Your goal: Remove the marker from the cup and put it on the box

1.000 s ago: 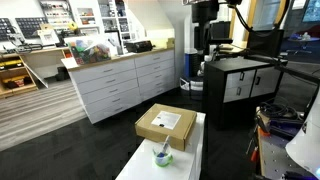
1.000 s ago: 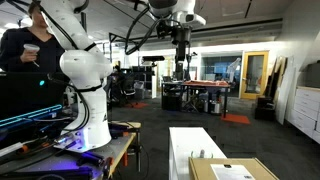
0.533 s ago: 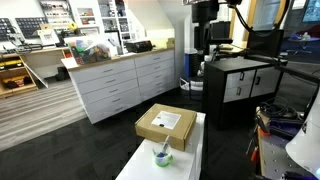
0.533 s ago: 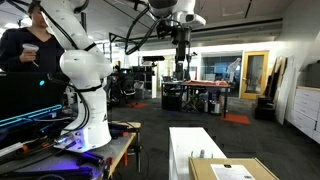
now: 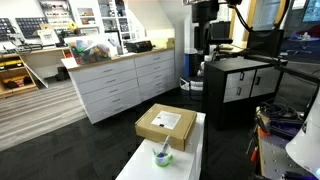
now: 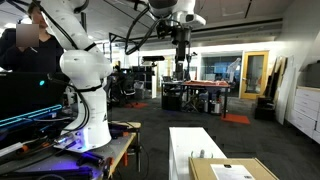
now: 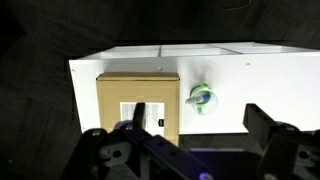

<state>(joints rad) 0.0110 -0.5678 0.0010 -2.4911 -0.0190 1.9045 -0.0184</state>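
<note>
The brown cardboard box (image 5: 166,124) with a white label lies on a white table (image 5: 188,158). The pale green cup (image 5: 162,157) stands next to it, towards the table's near end, with the dark marker (image 5: 163,151) leaning inside. In the wrist view the box (image 7: 137,100), the cup (image 7: 201,97) and the marker (image 7: 197,97) lie far below. My gripper (image 7: 203,125) is open and empty, high above the table, and one finger (image 7: 140,116) overlaps the box's label. In an exterior view the gripper (image 6: 181,60) hangs near the ceiling, well above the box (image 6: 235,170).
White drawer cabinets (image 5: 125,80) with clutter on top stand behind the table. A dark cart (image 5: 240,85) is at the back. My own white robot arm (image 6: 85,80) stands on a bench beside the table, with a person (image 6: 25,45) behind it.
The person at the far left has shifted a little. My arm, the cup, the marker and the box have not moved.
</note>
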